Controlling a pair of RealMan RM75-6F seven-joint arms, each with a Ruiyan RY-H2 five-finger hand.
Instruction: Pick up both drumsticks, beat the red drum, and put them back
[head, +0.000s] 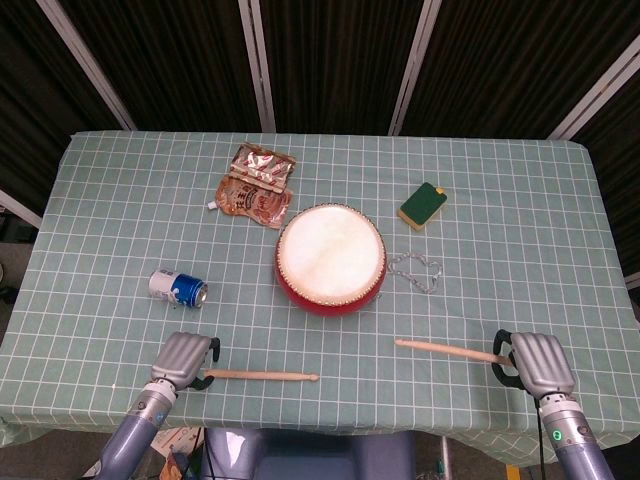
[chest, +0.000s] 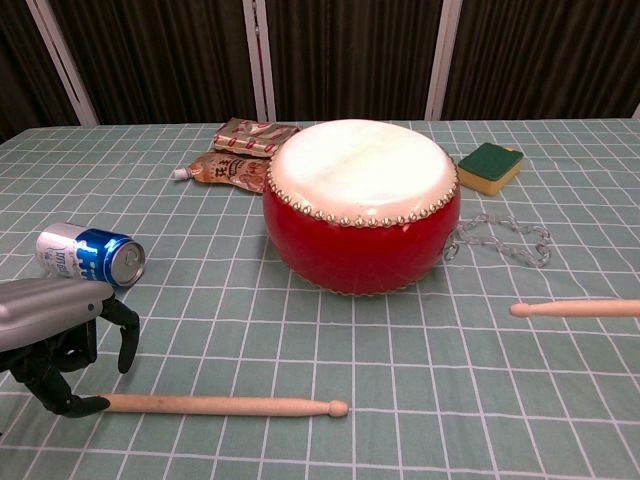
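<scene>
The red drum (head: 330, 262) (chest: 360, 205) stands mid-table with its pale skin facing up. One drumstick (head: 265, 376) (chest: 220, 404) lies flat near the front edge, tip to the right. My left hand (head: 185, 358) (chest: 55, 325) hovers over its butt end with dark fingers (chest: 125, 335) spread and a fingertip touching the wood. The other drumstick (head: 445, 349) (chest: 575, 308) is above the table at front right, its butt end held in my right hand (head: 535, 362). The chest view does not show that hand.
A blue can (head: 178, 287) (chest: 90, 255) lies on its side just behind my left hand. Foil pouches (head: 257, 185) sit behind the drum, a green-and-yellow sponge (head: 422, 205) at back right, and a thin chain (head: 415, 270) right of the drum. The table's front edge (head: 320, 425) is close.
</scene>
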